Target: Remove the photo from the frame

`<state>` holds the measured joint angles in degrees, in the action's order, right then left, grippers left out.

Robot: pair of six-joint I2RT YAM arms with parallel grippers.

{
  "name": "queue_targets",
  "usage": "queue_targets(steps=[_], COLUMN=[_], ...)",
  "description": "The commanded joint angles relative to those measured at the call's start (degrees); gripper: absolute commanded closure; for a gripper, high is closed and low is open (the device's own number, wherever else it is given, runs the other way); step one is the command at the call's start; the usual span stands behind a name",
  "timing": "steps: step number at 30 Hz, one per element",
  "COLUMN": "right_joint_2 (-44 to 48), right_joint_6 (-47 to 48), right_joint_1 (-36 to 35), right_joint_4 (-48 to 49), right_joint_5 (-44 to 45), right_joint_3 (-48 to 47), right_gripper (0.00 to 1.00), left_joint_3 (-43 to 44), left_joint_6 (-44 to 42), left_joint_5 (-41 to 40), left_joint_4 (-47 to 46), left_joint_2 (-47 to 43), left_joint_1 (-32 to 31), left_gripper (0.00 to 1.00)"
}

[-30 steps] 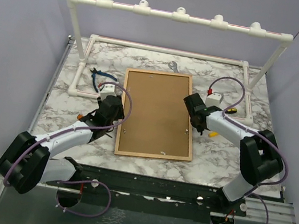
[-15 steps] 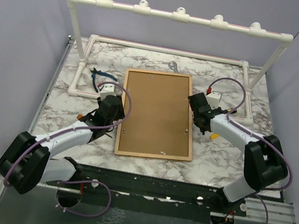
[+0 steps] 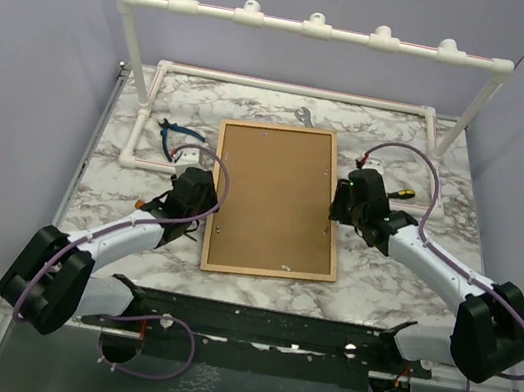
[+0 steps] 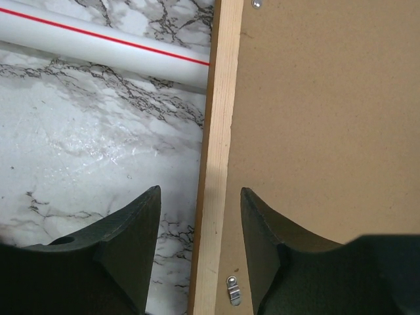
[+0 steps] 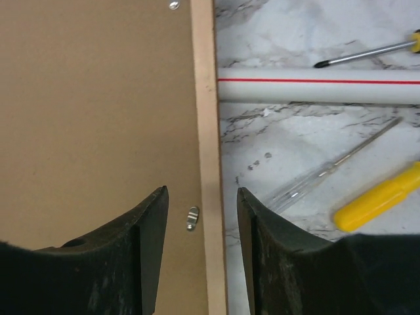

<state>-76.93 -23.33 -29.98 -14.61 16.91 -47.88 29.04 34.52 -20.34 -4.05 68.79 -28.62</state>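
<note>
Left gripper [image 4: 199,197] and right gripper [image 5: 202,193] both stand half open, each straddling a side rail of the face-down frame [image 3: 272,198], gripping nothing.

We see the left gripper [image 4: 199,194] at the bottom of the view, its jaws standing apart. The two dark fingers [image 4: 125,252] straddle one long border of the frame [image 4: 220,118]. One finger lies over the marble table [image 4: 85,151] and the other over the brown backing board [image 4: 328,118]. We cannot tell whether either fingertip touches the surface beneath it. The pale wooden border runs from top to bottom between the fingertips. A small metal tab [image 4: 233,290] sits on the board just beside the border, near the finger over the board. A second tab [image 4: 256,3] shows at the top edge. A white pipe [image 4: 98,41] with a red line crosses the table at upper left and runs up to the border.
</note>
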Motion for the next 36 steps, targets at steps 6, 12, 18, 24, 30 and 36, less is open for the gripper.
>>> queue_targets(steps=[6,12,18,24,30,36], right_joint_2=[4.0,3.8,4.4,6.1,5.7,7.4], right_joint_6=[3.6,4.8,5.0,4.5,5.6,13.1], right_joint_1=[0.2,0.2,0.1,-0.3,-5.6,-16.4], right_joint_4=[4.7,4.8,5.8,8.7,11.6,16.9], right_joint_5=[-12.7,-16.3,-21.6,-26.9,-28.0,-25.3], right_joint_3=[2.9,2.3,2.2,3.8,4.7,6.6], right_gripper=[0.50,0.50,0.51,0.52,0.52,0.50], left_joint_3=[1.9,3.7,4.7,5.6,6.6,9.1], left_joint_6=[-0.6,-0.9,-0.4,0.1,0.9,0.7], left_joint_5=[2.2,3.7,2.9,2.5,3.3,4.1], left_joint_4=[2.5,2.6,3.0,4.0,7.0,9.9], left_joint_2=[4.0,8.1,9.7,9.4,8.5,8.1], left_joint_1=[0.1,0.1,0.1,0.1,0.2,0.1], left_gripper=[0.47,0.49,0.61,0.91,1.00,1.00])
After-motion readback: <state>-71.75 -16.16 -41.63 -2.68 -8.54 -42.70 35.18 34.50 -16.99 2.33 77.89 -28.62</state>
